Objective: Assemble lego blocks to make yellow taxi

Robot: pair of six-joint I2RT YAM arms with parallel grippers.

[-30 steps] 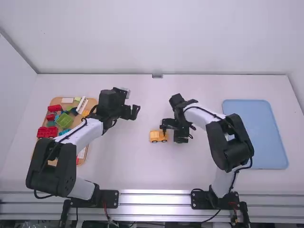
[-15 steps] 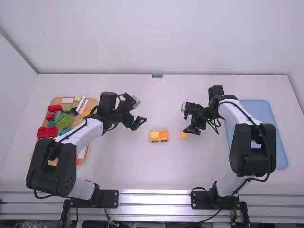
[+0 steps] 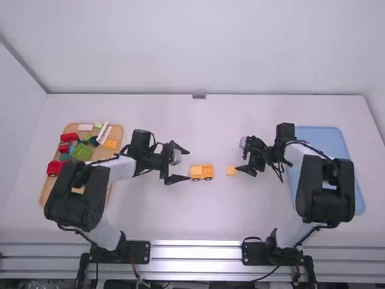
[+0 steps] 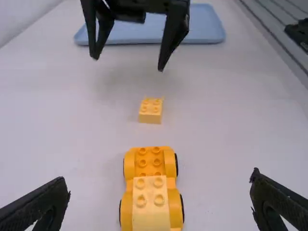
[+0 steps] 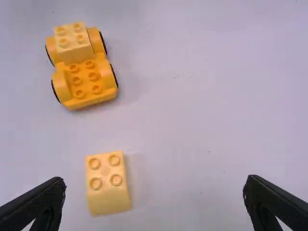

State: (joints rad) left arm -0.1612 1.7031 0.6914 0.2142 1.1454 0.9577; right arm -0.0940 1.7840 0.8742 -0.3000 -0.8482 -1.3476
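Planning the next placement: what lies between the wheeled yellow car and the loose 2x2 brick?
Bare white table separates car from brick, seen in the right wrist view.

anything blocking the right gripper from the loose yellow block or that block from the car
Nothing visible stands between the open right gripper and the loose block; only table separates block and car.

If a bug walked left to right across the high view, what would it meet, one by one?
Tan tray of blocks → left hand → little yellow car → small yellow block → right hand → blue tray
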